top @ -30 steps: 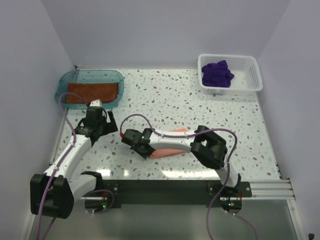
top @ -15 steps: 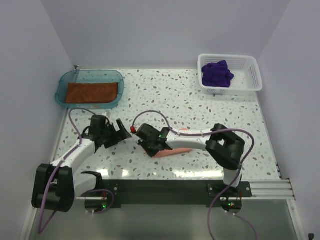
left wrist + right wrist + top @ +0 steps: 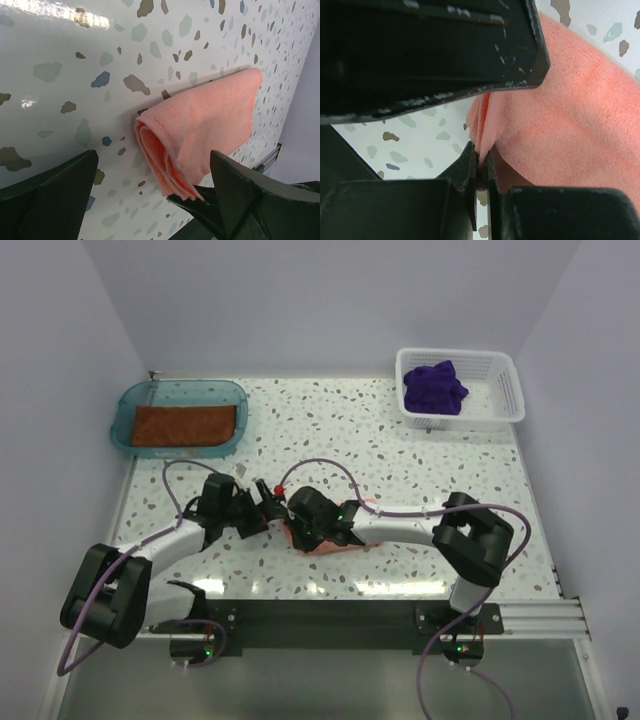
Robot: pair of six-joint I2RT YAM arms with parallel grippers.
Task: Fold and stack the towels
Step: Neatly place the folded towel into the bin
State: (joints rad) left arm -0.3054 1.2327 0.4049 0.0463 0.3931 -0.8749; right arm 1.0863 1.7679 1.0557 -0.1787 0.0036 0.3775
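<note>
The salmon pink towel (image 3: 330,546) lies folded on the speckled desk (image 3: 340,440), close to the near edge and a little left of its middle, with most of it hidden under the right arm in the overhead view. The right pincer (image 3: 480,165) is clenched on it. In the right wrist view its two fingertips are pressed together with a thin lip of the towel's layered edge nipped between them, and the rest of the cloth spreads away to the right. The left pincer (image 3: 258,512) is released, jaws spread wide, and sits low over the desk just beside the towel's left end, almost nose to nose with the right one. From its own wrist camera the towel's rolled, doubled end shows in the gap between its two dark fingers, touching neither. The rust brown towel (image 3: 185,425) lies flat inside the teal tray (image 3: 120,410) at the far left corner of the desk. The purple towel (image 3: 434,388) sits bunched in a heap in the white mesh basket (image 3: 505,390) at the far right corner, well apart from both arms.
</note>
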